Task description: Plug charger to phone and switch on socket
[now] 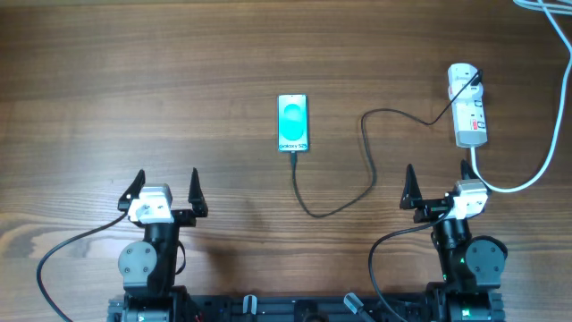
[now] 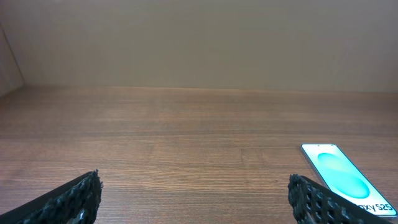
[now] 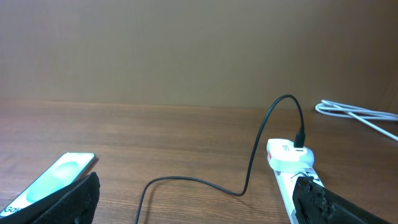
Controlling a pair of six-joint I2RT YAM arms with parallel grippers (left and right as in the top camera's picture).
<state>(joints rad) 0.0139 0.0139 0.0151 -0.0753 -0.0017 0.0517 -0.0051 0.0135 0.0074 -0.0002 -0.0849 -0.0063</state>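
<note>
Both arms sit folded back at the near edge of the bench (image 1: 80,80), pointing toward the far edge. The left claw (image 1: 166,182) is near the left corner and the right claw (image 1: 437,177) near the right. Each is spread wide and grips nothing. In the left wrist view, its dark ribbed fingers (image 2: 69,200) frame bare wood.

There are two arms, one phone, one charger cable, one power strip and one white cord.

- **Phone:** The phone (image 1: 293,122) lies flat at mid-bench with its cyan screen up.
- **Charger:** The black charger cable (image 1: 315,215) meets the phone's near end. It loops toward the near edge, then climbs right to a white adapter (image 3: 289,155) on the strip's far end.
- **Power strip:** The power strip (image 1: 469,112) lies by the right edge, just beyond the right claw. I cannot tell how its switch is set.
- **White cord:** The thick white cord (image 1: 536,177) curves from the strip's near end toward the far right corner.
</note>
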